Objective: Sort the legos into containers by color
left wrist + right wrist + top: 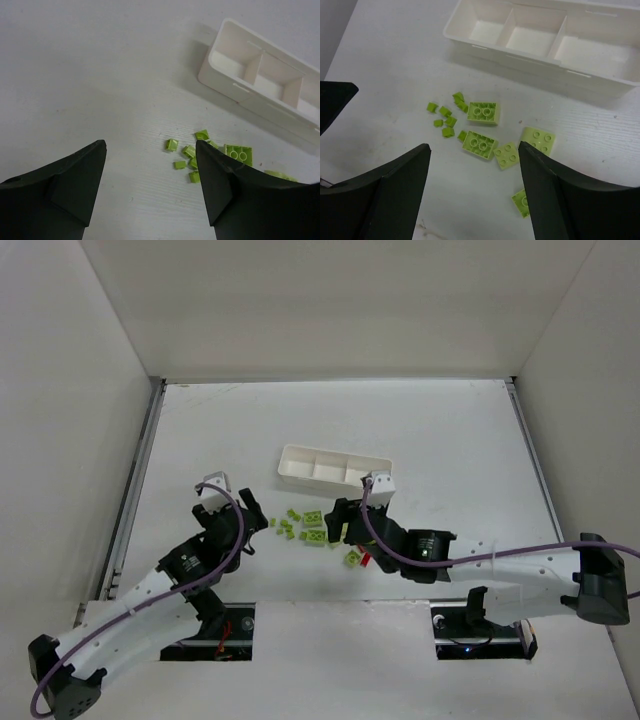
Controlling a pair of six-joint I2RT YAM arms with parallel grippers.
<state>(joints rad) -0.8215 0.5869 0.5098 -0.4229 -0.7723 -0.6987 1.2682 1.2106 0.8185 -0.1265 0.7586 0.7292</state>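
A cluster of lime green legos (303, 527) lies on the white table just in front of the white three-compartment tray (296, 462). One red lego (366, 560) lies beside a green one at the cluster's right. My left gripper (254, 525) is open and empty, left of the cluster; its wrist view shows small green bricks (181, 155) ahead of its gripper (150, 150). My right gripper (333, 525) is open and empty over the cluster's right side. Its wrist view shows larger green bricks (483, 111) and flat plates (507, 155) between and ahead of its gripper (474, 147).
The tray's compartments look empty in the right wrist view (530, 62) and the left wrist view (225, 82). White walls enclose the table on three sides. The left arm's dark finger (335, 100) shows at the left edge of the right wrist view.
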